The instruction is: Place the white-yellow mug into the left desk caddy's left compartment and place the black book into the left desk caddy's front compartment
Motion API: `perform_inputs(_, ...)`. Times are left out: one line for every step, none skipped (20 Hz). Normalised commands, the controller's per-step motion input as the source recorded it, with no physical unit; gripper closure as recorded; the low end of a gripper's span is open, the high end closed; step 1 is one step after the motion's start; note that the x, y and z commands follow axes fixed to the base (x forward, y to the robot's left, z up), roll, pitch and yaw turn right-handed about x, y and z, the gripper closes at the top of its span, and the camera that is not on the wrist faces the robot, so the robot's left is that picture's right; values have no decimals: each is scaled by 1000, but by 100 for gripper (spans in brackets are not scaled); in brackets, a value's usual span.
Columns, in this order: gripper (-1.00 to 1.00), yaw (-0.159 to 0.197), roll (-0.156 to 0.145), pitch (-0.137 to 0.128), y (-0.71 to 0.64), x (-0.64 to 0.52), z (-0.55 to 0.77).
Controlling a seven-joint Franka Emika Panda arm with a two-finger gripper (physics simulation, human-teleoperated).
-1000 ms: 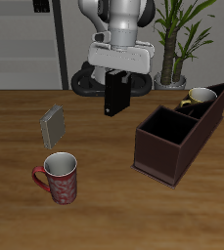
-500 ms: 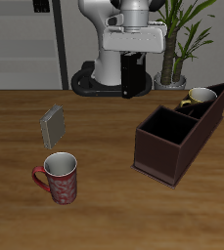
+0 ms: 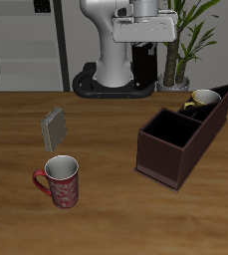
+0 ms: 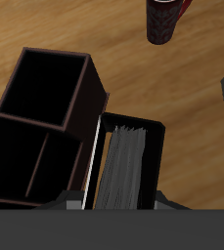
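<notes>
Arm's pulled up high at the back of the table, gripper point(image 3: 145, 55) pointing straight down and clamped on the black book point(image 3: 145, 68), which hangs upright well above the wood. Wrist view shows its pale page edge point(image 4: 123, 171) just beside the left desk caddy point(image 4: 47, 117) rim, compartments dark. White-yellow mug point(image 3: 204, 99) already sits in the caddy's far end. Red mug point(image 3: 60, 181) and grey book point(image 3: 54, 127) sit fairly close together, with just some bare tabletop between.
</notes>
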Motion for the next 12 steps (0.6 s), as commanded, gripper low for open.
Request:
perform_inputs(100,52,50,-67,162,-123,84)
perform_inputs(100,-63,-45,41,65,49,-38)
perform_inputs(100,45,79,-6,280,-83,-8)
perform_inputs(100,-25,-52,9,20,90,-39)
perform_inputs(100,-42,-5,44,207,35,-80)
perform_inputs(100,-31,33,17,437,-58,-145)
perform_inputs(100,-1,62,32,299,-17,-45)
perform_inputs(100,108,25,-101,334,-60,-11)
perform_inputs(100,-58,-2,46,180,90,-29)
perform_inputs(100,18,99,25,275,81,-52)
perform_inputs(100,-52,-34,41,92,90,-57)
perform_inputs(100,-58,20,24,214,1,-26)
